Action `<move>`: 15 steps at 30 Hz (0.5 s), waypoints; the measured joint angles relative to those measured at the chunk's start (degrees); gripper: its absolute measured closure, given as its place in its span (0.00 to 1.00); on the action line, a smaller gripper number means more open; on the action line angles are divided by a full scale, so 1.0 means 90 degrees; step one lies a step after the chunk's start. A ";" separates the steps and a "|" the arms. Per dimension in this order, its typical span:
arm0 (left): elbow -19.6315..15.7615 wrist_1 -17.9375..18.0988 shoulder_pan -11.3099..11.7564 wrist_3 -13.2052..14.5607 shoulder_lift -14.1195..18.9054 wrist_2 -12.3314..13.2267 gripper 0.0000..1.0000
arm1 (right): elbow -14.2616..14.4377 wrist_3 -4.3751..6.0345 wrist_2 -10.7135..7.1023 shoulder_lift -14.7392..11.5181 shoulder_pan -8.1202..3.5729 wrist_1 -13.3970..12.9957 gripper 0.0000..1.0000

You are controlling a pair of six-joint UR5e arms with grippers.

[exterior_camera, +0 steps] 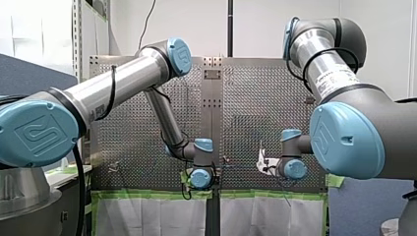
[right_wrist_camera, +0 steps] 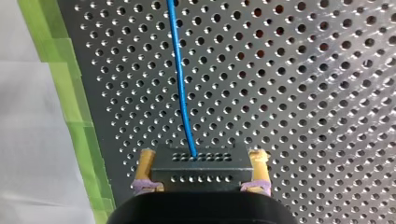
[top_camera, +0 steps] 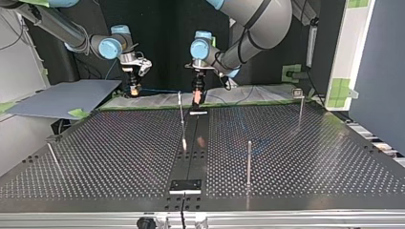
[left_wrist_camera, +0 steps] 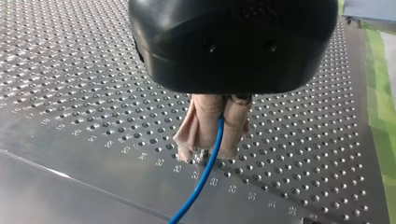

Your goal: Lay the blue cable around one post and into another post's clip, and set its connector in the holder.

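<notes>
Left wrist view showed the left end effector [left_wrist_camera: 208, 151] closed, its beige pads [left_wrist_camera: 201, 123] pinching the blue cable [left_wrist_camera: 201, 179]. The cable left the fingers and ran out over the perforated tabletop [left_wrist_camera: 84, 70] until the frame cut it off. The black housing hid the upper part of the fingers.

In the right wrist view the right end effector [right_wrist_camera: 201, 156] was clamped on the black connector [right_wrist_camera: 201, 172], with a yellow pad [right_wrist_camera: 259, 163] on each side. The cable entered the connector's face and stretched away ahead, its far end cut off.

In the top view the left end effector hung near 12 o'clock of the tabletop. The right one hung near 11 o'clock, and the cable was a faint thin line between them. Thin posts [top_camera: 249, 162] stood toward 3 and 1 o'clock of the tabletop's middle. Any clips on them were too small to make out. In the front view the wrist joints covered most of both end effectors.
</notes>
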 joint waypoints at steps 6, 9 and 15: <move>0.0064 0.0054 0.0089 -0.0015 0.0001 0.0063 1.00 | -0.0136 -0.0003 -0.0009 0.0018 -0.0006 0.0085 1.00; 0.0087 0.0065 0.0109 -0.0028 0.0000 0.0109 1.00 | -0.0243 0.0000 -0.0010 0.0020 -0.0010 0.0204 1.00; 0.0183 0.0006 0.0134 -0.0044 -0.0001 0.0161 1.00 | -0.0492 0.0017 -0.0013 0.0023 -0.0042 0.0386 1.00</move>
